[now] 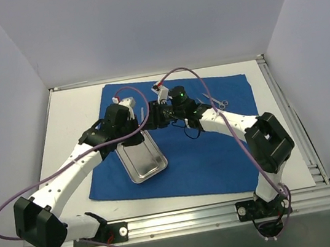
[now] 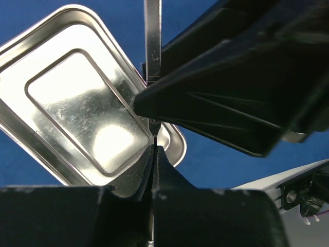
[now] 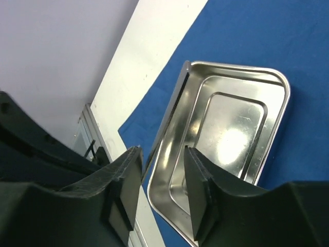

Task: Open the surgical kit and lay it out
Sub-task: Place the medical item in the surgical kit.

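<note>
**Q:** What lies nearest the arm bases?

**A:** The blue cloth [image 1: 207, 154], a matte woven sheet spread flat over the white table [image 1: 70, 113]. On its left half sits the steel tray [image 1: 140, 159], a shallow rectangle with rounded corners, a rolled rim and a stepped, mirror-bright floor (glare blots out its centre). The cloth runs out past the tray on every side.

**Q:** And the grippers?

**A:** Both hang over the tray's far end. The left gripper [image 2: 153, 148] has its dark, rubbery pads pressed together, clamped on a flat steel instrument [image 2: 152, 31]. This is a thin, polished strip that rises from the pads and reaches beyond the tray's far rim. I cannot tell what kind of tool it is. The right gripper [image 3: 163, 152] comes in from the tray's right with its ridged black fingers [image 3: 200, 195] apart. The strip passes through the gap between them. Whether either pad touches the metal cannot be made out.

**Q:** Anything farther back?

**A:** A pair of small scissors [image 1: 216, 102] with ring handles lies on the cloth, well apart from the tray, to its far right. Beyond the tray's far end, the cloth's back hem lies close to the table's far edge.
</note>
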You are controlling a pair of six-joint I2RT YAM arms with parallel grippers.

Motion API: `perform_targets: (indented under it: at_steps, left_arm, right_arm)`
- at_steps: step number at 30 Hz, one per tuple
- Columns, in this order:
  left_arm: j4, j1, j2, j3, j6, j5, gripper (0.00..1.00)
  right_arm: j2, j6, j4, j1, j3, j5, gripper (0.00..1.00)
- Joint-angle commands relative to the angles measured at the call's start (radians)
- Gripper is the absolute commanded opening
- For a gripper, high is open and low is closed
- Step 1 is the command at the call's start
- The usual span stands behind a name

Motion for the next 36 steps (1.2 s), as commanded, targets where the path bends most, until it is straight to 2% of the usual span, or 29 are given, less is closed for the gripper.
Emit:
perform_targets:
  at_steps: [1, 2, 5, 7, 8, 9, 10, 12, 13, 16, 17, 19, 22, 27, 36]
  left_arm:
    - [0.063, 0.0, -0.035, 0.027, -0.002, 0.04, 0.02]
    - [0.063, 0.0, -0.036, 0.025, -0.001, 0.042, 0.02]
    - [0.068, -0.001, -0.035, 0.027, -0.001, 0.051, 0.02]
    - [0.071, 0.0, -0.024, 0.027, 0.004, 0.06, 0.02]
    - [0.06, 0.002, -0.013, 0.031, 0.004, 0.06, 0.03]
    - [0.049, 0.003, -0.009, 0.033, 0.001, 0.045, 0.36]
    - [0.04, 0.014, -0.009, 0.033, -0.004, 0.028, 0.54]
    - [0.023, 0.038, -0.019, 0.018, -0.013, 0.019, 0.72]
    - [0.025, 0.066, -0.025, 0.01, -0.008, 0.022, 0.74]
    - [0.025, 0.109, -0.064, -0.013, -0.005, 0.04, 0.76]
    - [0.022, 0.133, -0.076, -0.016, 0.004, 0.045, 0.76]
    - [0.005, 0.14, -0.085, -0.006, 0.021, 0.018, 0.76]
    - [-0.016, 0.135, -0.084, 0.022, 0.053, -0.019, 0.77]
    - [-0.047, 0.111, -0.076, 0.056, 0.09, -0.055, 0.79]
    - [-0.035, 0.111, -0.068, 0.037, 0.093, -0.018, 0.8]
  right_arm:
    - [0.026, 0.015, 0.048, 0.013, 0.06, -0.012, 0.36]
    - [0.032, 0.015, 0.043, 0.016, 0.066, -0.014, 0.34]
    - [0.045, 0.007, 0.032, 0.019, 0.075, -0.017, 0.2]
    - [0.052, -0.008, 0.015, 0.017, 0.086, -0.023, 0.03]
    - [0.054, -0.023, -0.003, 0.017, 0.095, -0.02, 0.0]
    - [0.054, -0.051, -0.044, 0.016, 0.11, 0.001, 0.0]
    - [0.051, -0.125, -0.145, 0.011, 0.129, 0.024, 0.0]
    - [0.046, -0.224, -0.265, -0.009, 0.187, 0.113, 0.0]
    - [0.046, -0.32, -0.385, -0.019, 0.207, 0.151, 0.0]
    - [0.058, -0.462, -0.591, -0.045, 0.268, 0.262, 0.0]
    - [0.066, -0.537, -0.629, -0.05, 0.297, 0.309, 0.0]
    - [0.072, -0.588, -0.678, -0.077, 0.295, 0.366, 0.0]
    - [0.086, -0.648, -0.689, -0.128, 0.265, 0.353, 0.0]
    - [0.173, -0.741, -0.749, -0.136, 0.275, 0.363, 0.0]
    - [0.298, -0.747, -0.736, -0.137, 0.305, 0.368, 0.0]
